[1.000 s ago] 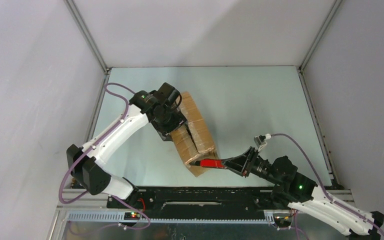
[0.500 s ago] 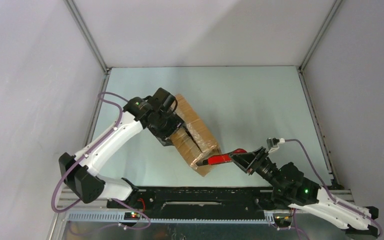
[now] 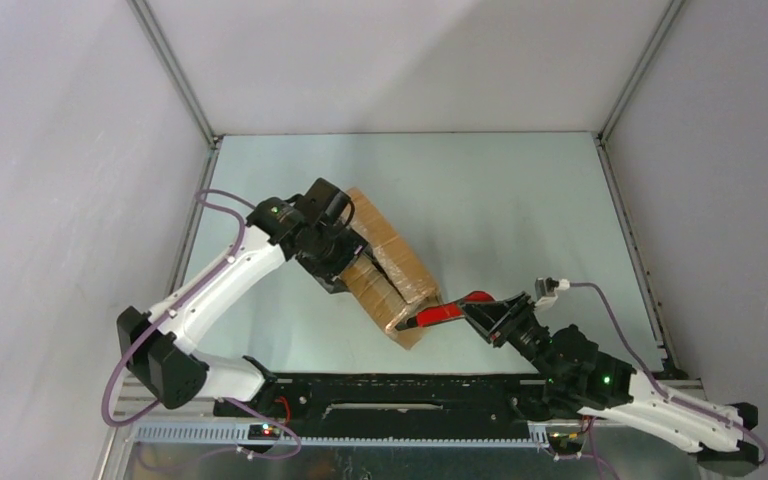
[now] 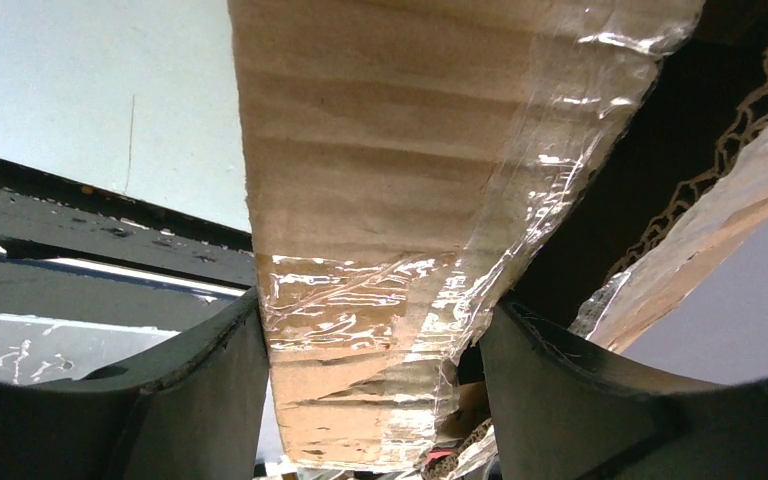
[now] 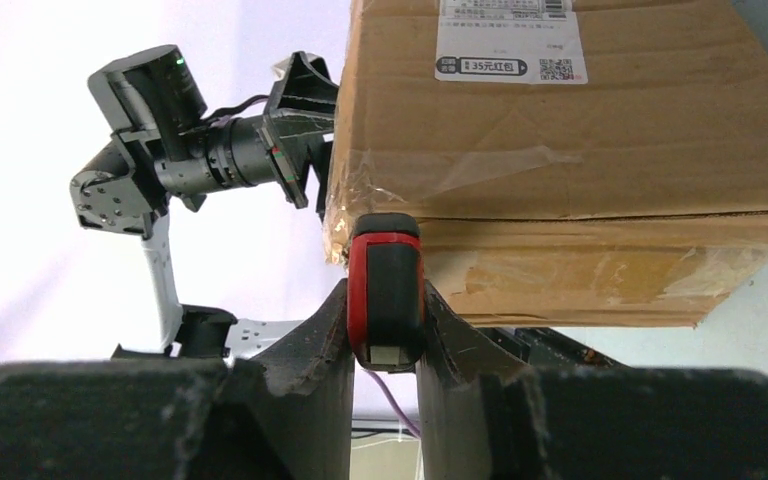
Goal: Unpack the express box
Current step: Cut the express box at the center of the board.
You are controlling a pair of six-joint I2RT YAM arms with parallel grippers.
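Two jobs at once: steady the express box [image 3: 388, 262], middle-left of the top view, by the taped flap [image 4: 360, 230] clamped in the left gripper [image 4: 372, 335], and draw the red cutter [image 3: 440, 316] pinched in the right gripper [image 5: 385, 305] shallowly along the seam [image 3: 391, 284].

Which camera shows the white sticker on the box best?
The right wrist view: the white sticker sits large on the express box, print visible. The top view shows the box but no sticker; the left wrist view shows only taped cardboard.
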